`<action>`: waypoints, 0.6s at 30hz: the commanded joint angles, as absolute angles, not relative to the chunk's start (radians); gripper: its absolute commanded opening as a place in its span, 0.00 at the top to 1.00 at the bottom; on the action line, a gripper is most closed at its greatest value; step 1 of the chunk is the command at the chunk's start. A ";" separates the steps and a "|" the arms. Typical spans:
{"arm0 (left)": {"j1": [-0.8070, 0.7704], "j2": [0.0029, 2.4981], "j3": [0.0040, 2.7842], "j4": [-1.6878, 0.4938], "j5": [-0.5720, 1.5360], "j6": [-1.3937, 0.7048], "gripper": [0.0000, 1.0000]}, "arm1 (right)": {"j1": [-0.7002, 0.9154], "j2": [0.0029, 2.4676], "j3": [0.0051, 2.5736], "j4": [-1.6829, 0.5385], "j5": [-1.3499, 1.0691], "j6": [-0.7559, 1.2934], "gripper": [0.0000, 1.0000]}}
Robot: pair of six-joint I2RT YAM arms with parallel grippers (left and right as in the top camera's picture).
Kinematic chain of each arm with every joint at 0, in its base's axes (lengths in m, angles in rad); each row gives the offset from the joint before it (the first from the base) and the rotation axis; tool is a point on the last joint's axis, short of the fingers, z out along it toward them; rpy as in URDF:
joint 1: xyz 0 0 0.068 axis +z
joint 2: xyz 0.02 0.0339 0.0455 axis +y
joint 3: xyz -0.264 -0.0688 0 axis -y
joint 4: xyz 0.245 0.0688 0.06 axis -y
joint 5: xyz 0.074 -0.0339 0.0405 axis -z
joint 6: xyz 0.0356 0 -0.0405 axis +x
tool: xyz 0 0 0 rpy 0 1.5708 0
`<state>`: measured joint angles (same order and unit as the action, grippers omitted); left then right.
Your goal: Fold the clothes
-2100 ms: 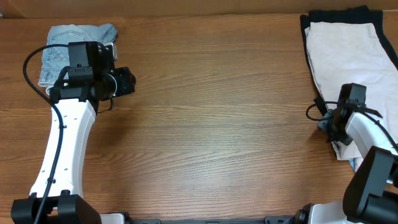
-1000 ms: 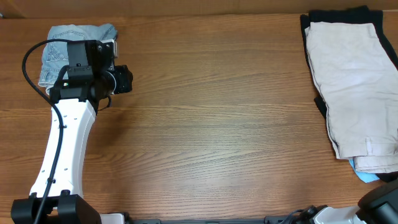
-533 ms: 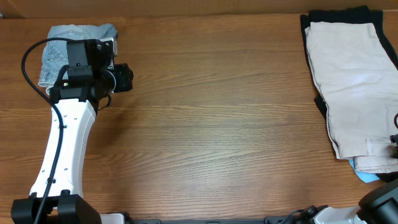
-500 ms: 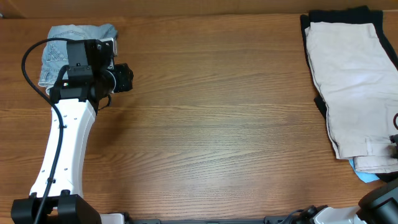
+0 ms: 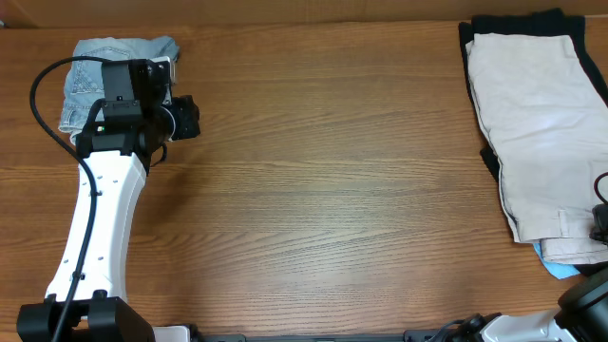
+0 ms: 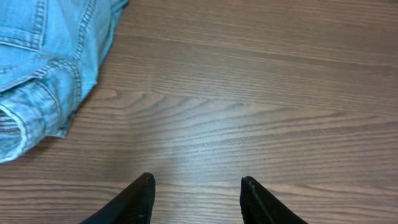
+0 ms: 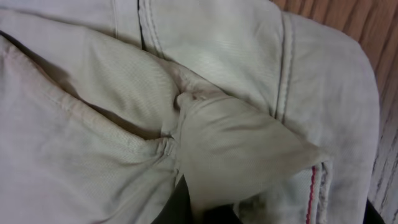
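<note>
The cream-beige shorts (image 5: 537,114) lie flat at the table's right end on top of a black garment (image 5: 467,43). In the right wrist view the cream shorts (image 7: 124,112) fill the frame, and a raised fold of them (image 7: 236,155) runs down into my right gripper (image 7: 208,211), which is shut on it. Overhead, only a bit of the right arm (image 5: 600,220) shows at the right edge, by the shorts' near end. Folded pale-blue denim shorts (image 5: 95,81) lie at the far left and also show in the left wrist view (image 6: 43,68). My left gripper (image 6: 196,182) is open and empty over bare wood, just right of the denim.
The wooden table (image 5: 323,171) stretches between the two piles. A bit of light blue cloth (image 5: 559,269) sticks out under the cream shorts' near end. The left arm (image 5: 100,218) reaches up from the front left.
The right arm moved over to the right edge by the cream shorts' near end. The left wrist shifted slightly left. The clothes lie as before.
</note>
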<state>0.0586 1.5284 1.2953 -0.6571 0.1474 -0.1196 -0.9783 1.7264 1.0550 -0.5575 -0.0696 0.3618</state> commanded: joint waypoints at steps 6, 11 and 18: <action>0.053 1.533 1.336 -0.623 0.116 -0.122 0.59 | -0.924 1.631 1.328 -0.872 -0.329 0.235 0.96; 0.053 1.533 1.374 -0.620 0.116 -0.136 0.60 | -0.775 1.562 1.488 -1.087 -0.429 0.138 0.96; 0.054 1.533 1.398 -0.621 0.101 -0.135 0.60 | -0.392 1.513 1.520 -1.177 -0.447 0.130 0.96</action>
